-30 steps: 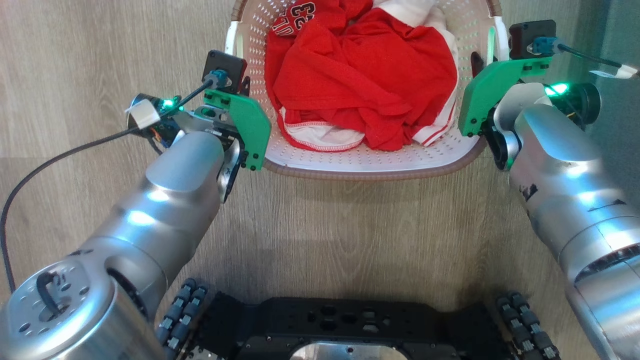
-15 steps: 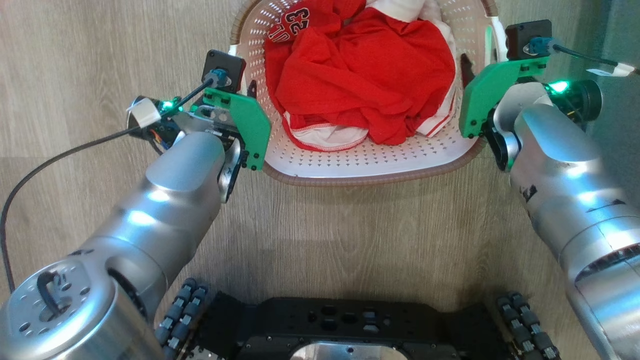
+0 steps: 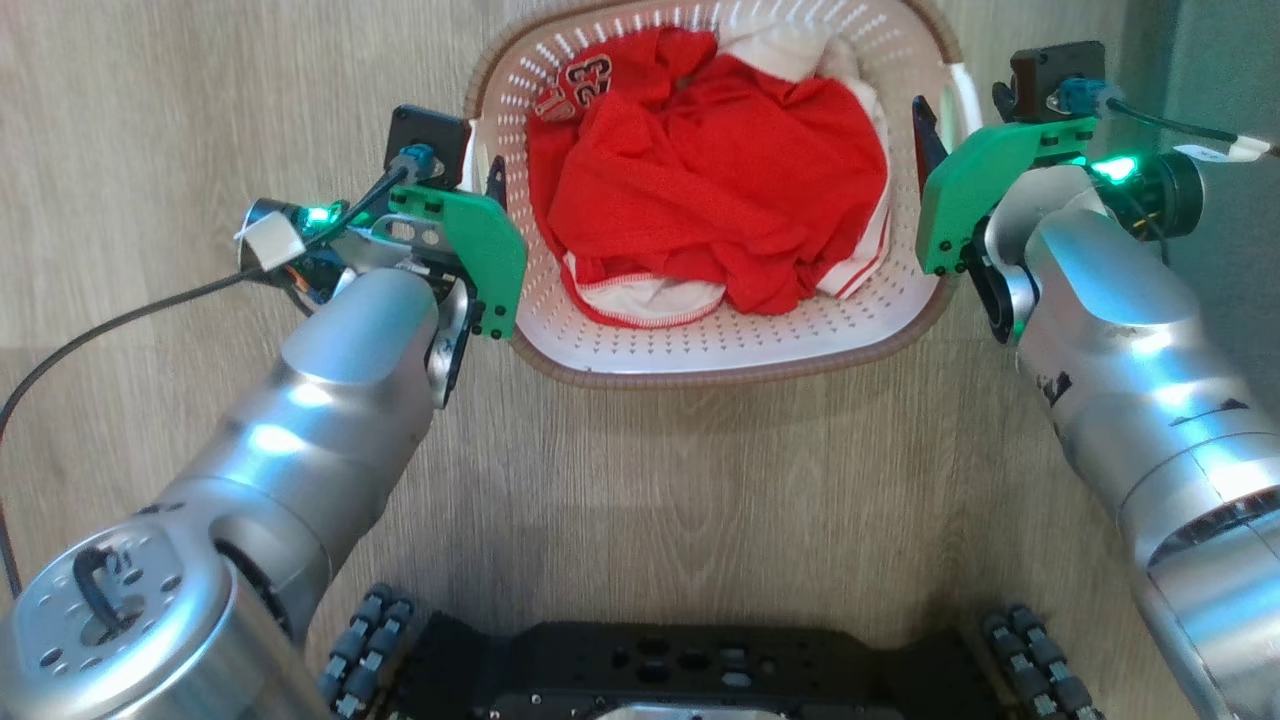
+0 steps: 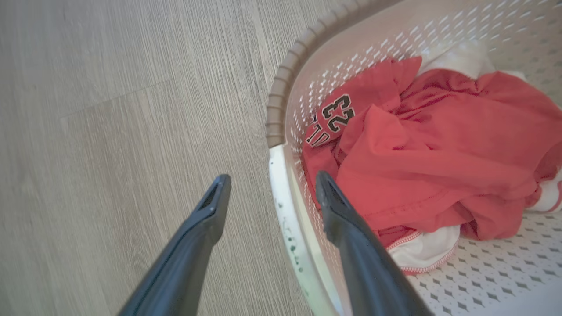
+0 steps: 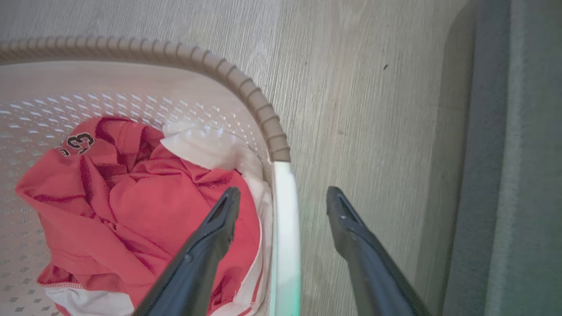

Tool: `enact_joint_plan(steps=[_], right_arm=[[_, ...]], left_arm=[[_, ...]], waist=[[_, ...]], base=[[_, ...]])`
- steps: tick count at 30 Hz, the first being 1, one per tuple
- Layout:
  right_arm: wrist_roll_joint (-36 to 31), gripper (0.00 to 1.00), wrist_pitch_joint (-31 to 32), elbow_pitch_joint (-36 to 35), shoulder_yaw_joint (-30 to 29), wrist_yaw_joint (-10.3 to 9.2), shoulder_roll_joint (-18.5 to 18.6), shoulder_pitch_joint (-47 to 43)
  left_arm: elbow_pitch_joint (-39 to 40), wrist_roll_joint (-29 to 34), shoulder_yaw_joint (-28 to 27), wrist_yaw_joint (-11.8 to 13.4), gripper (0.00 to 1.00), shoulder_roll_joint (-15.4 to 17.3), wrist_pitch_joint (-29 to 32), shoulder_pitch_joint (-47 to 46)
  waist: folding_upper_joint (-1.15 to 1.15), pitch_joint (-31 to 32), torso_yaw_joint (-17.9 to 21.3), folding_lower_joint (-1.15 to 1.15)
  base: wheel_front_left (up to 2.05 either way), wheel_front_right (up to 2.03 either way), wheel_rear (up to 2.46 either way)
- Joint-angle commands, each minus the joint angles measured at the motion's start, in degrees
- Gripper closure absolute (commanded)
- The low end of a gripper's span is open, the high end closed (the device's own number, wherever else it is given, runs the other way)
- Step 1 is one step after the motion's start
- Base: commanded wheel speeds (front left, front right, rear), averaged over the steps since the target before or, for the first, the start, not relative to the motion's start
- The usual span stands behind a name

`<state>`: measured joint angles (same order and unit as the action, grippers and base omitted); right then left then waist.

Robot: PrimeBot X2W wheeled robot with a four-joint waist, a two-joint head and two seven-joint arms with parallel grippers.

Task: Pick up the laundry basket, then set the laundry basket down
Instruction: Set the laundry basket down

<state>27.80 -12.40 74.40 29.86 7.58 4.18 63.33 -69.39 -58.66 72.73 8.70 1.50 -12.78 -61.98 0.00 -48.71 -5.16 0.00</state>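
Clothes [image 3: 700,200] in laundry basket [image 3: 740,350] on floor [image 3: 700,480], left tool [image 4: 271,177] and right tool [image 5: 283,191] astride its handles [image 5: 285,228]

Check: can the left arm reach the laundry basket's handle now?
Likely yes: the left gripper is open, fingers straddling the white handle, one outside over the floor, one inside by the red jersey.

Silver arms [image 3: 330,400], green wrist brackets [image 3: 485,255], black cables [image 3: 110,323], green status lights [image 3: 1113,168], dark tapered fingers [image 4: 364,263], black roller-wheeled base [image 3: 680,665]
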Motion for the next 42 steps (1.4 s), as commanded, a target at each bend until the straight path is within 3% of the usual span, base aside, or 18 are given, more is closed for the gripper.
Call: enact_joint_plan(steps=[1, 7, 9, 15, 20, 30, 42], right_arm=[[0.42, 0.0, -0.78, -0.67, 0.76, -0.09, -1.3, -1.24], [0.1, 0.0, -2.29, -0.86, 0.34, -0.09, -1.3, -1.81], [-0.38, 0.0, -2.54, -1.91, -0.95, -0.09, -1.18, -2.36], [-4.06, 0.0, -2.58, -10.91, -5.23, -0.09, 0.45, -7.9], [-8.24, 0.0, -2.59, -19.09, -10.24, -0.09, 0.9, -15.48], [-14.04, 0.0, -2.59, -35.27, -18.66, -0.09, -0.42, -30.16], [-16.01, 0.0, -2.6, -50.92, -23.58, -0.09, -1.23, -44.97]], left_arm=[[-0.2, -0.33, -0.97, 0.62, 0.0, 1.38, -0.8, 1.39], [0.27, -1.24, -3.54, 0.65, 0.0, 1.38, -2.12, 2.86], [3.72, 0.72, -7.43, 1.63, 0.0, 2.2, -2.18, 3.01], [15.3, 10.17, -19.31, 4.62, 0.0, 6.1, -2.2, 9.75], [24.53, 19.49, -29.29, 5.5, 0.0, 7.72, -2.21, 19.26], [39.05, 33.38, -44.21, 3.53, 0.0, 8.05, -2.21, 36.47], [53.16, 41.77, -53.5, 0.54, 0.0, 6.9, -2.21, 50.86]], waist=[[0.0, 1.22, 0.06, 0.0], [0.0, 5.98, -0.07, 0.0], [0.0, 8.71, -0.24, 0.0], [0.0, 15.04, -0.49, 0.0], [0.0, 21.43, -0.88, 0.0], [0.0, 33.24, -1.37, 0.0], [0.0, 42.88, -1.61, 0.0]], base=[[0.0, 0.0, 0.0], [0.0, 0.0, 0.0], [0.0, 0.0, 0.0], [0.0, 0.0, 0.0], [0.0, 0.0, 0.0], [0.0, 0.0, 0.0], [0.0, 0.0, 0.0]])
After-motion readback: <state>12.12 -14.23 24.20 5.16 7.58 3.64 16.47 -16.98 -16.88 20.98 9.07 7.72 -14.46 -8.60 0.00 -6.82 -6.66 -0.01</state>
